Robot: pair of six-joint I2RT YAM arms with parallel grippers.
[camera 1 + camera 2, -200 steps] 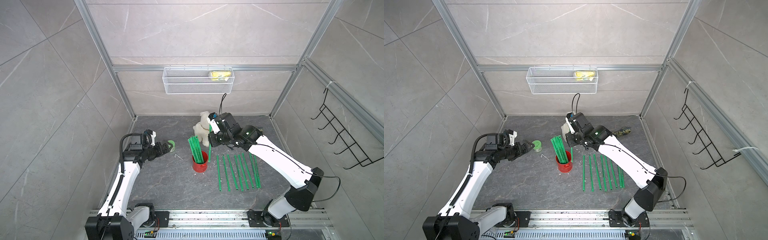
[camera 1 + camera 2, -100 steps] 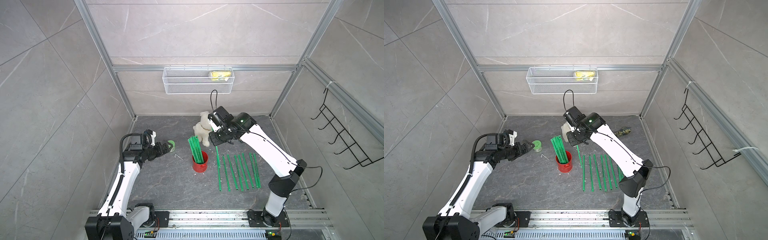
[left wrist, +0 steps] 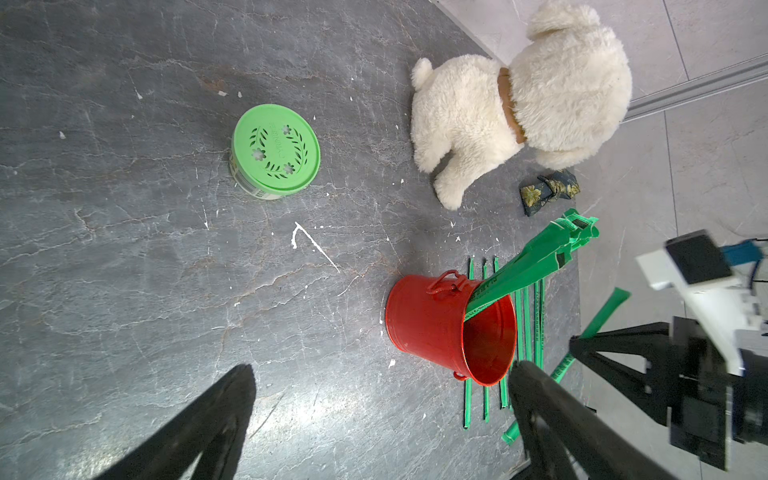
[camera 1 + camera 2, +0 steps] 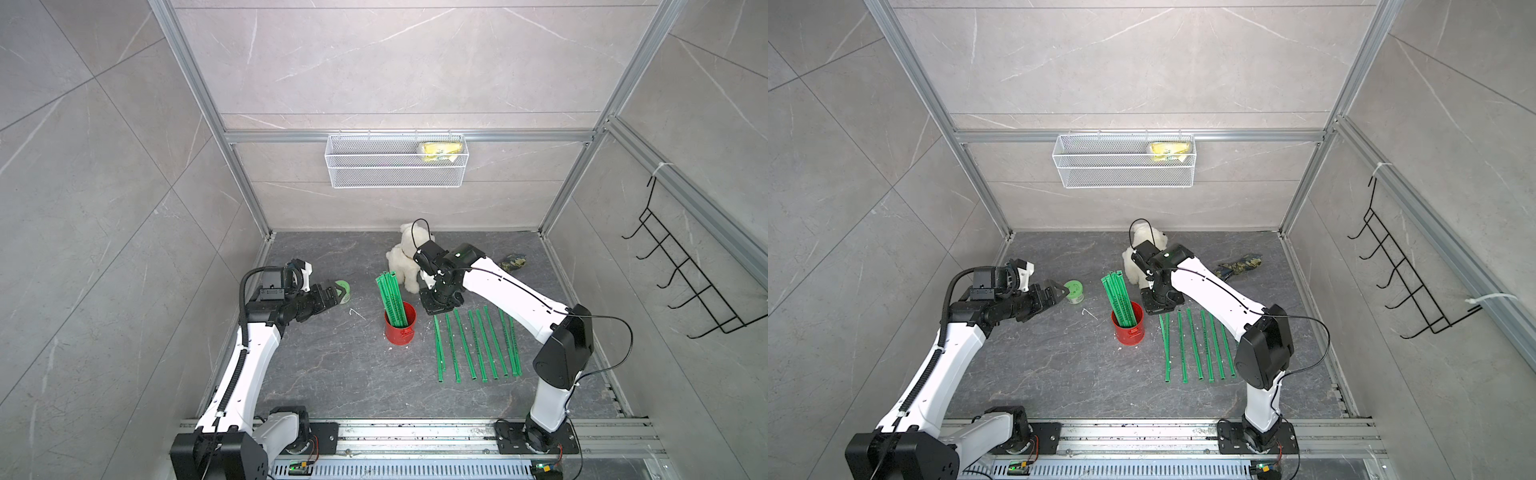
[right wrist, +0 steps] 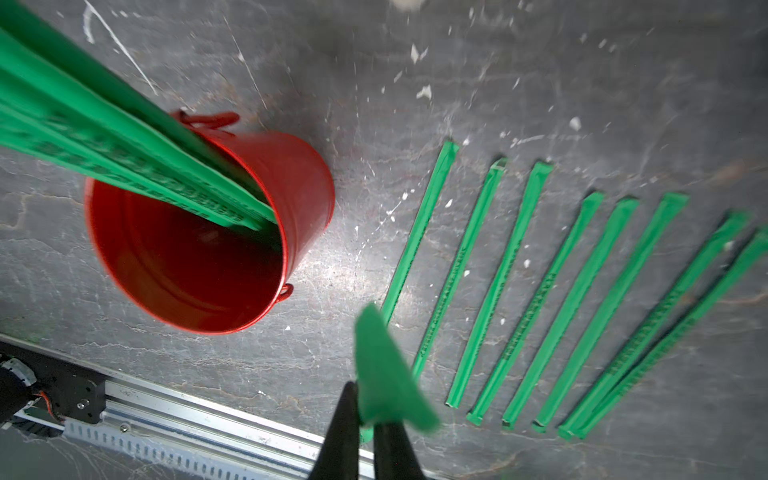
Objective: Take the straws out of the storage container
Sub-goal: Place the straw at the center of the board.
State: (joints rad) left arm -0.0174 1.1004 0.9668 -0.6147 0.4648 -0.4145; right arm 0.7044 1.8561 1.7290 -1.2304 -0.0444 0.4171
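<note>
1. Step in hand: one more straw is going from the can to the table. The right gripper [image 5: 365, 409] is pinched tight on one green straw [image 5: 386, 374], up in the air near the red can [image 5: 199, 257].
2. Next move, I think: lay it flat at the end of the row of straws [image 4: 478, 349], beside the others and not on top, then let go and go back for another.
3. The left gripper [image 4: 332, 296] is wide apart and holds nothing. It is near the jar [image 3: 274, 151].
4. The red can stands on the table [image 4: 332, 374]. A bunch of straws [image 4: 390, 299] leans to one side in it; the rest of it is bare.
5. The jar's green lid is on, so I cannot see inside.
6. The wire basket [image 4: 395, 176] on the back wall holds a yellow thing [image 4: 440, 150].
</note>
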